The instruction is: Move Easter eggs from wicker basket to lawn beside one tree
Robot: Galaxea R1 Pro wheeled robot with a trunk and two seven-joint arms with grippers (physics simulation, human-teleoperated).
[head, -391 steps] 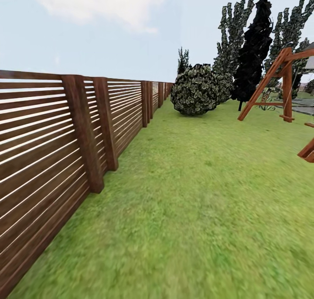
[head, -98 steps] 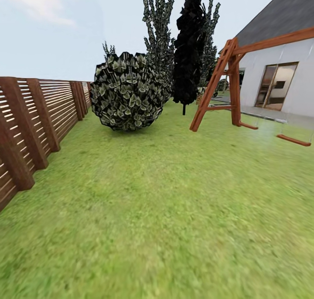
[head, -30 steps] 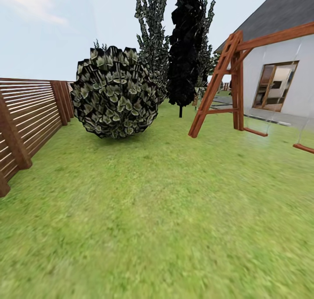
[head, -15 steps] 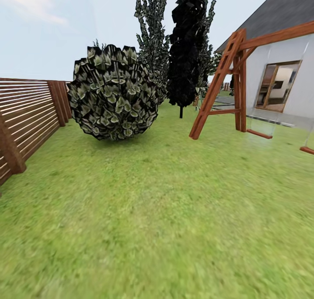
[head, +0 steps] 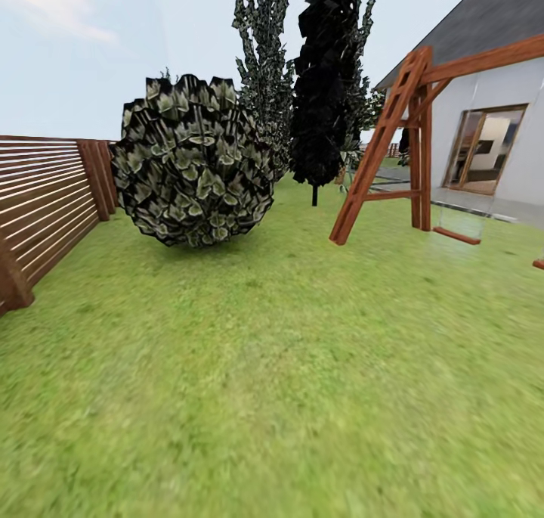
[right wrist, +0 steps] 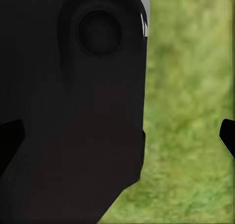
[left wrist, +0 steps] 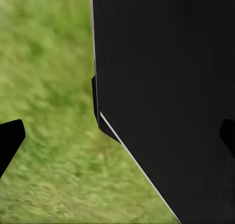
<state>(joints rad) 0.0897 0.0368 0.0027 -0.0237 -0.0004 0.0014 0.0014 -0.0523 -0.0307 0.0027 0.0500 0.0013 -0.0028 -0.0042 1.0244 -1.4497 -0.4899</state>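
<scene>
Crossing the lawn [head: 287,367] with both grippers spread wide and empty, the robot should steer between the round bush [head: 193,162] and the swing frame [head: 393,140] — basket and eggs unsighted — scanning the grass beyond the bush.

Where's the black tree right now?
In the head view the black tree stands upper centre, past the lawn, between the round bush and the swing frame.

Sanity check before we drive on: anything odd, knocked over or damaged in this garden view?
Nothing stands out. The round bush sits on the lawn, the slat fence and wooden swing frame stand upright, and the black tree is straight.
</scene>
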